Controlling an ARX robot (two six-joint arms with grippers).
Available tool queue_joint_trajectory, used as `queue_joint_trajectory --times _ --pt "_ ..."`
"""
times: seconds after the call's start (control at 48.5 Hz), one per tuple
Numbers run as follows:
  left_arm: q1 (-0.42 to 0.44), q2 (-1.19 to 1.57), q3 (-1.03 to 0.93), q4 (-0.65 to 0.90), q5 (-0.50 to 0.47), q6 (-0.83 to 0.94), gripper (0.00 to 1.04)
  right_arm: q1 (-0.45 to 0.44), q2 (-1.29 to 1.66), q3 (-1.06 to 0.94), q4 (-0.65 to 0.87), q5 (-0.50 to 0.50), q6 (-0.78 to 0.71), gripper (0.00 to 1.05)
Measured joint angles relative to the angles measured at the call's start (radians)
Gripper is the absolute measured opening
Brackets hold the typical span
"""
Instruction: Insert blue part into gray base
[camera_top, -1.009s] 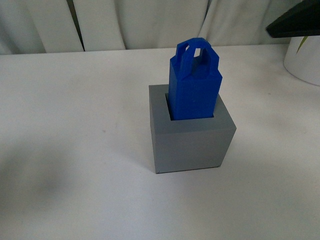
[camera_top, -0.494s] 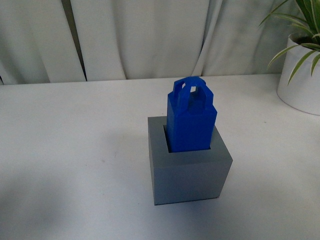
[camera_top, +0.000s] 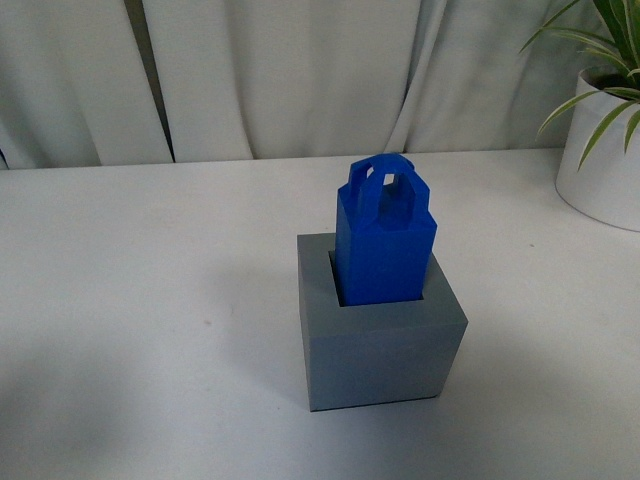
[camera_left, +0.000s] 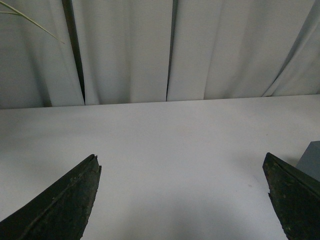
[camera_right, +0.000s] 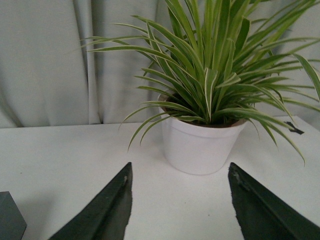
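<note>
Pale curtains (camera_top: 300, 70) hang behind a white counter (camera_top: 130, 300). The blue part (camera_top: 384, 240) stands upright in the gray base (camera_top: 380, 340), left of the potted plant (camera_top: 605, 130). My left claw (camera_left: 182, 200) hovers spread wide and my right claw (camera_right: 180, 210) half open, both holding nothing.
</note>
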Motion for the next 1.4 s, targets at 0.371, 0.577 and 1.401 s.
queue_joint_trajectory --times 0.371,0.577,1.401 --pt "0.0 0.0 0.0 0.0 0.0 0.0 0.99 0.005 -0.118 -0.101 -0.02 -0.002 0.036 0.01" --pt "0.0 0.0 0.0 0.0 0.0 0.0 0.99 0.005 -0.214 -0.145 -0.068 -0.002 0.041 0.02" --pt "0.0 0.0 0.0 0.0 0.0 0.0 0.99 0.005 -0.593 -0.208 -0.389 -0.005 0.042 0.02"
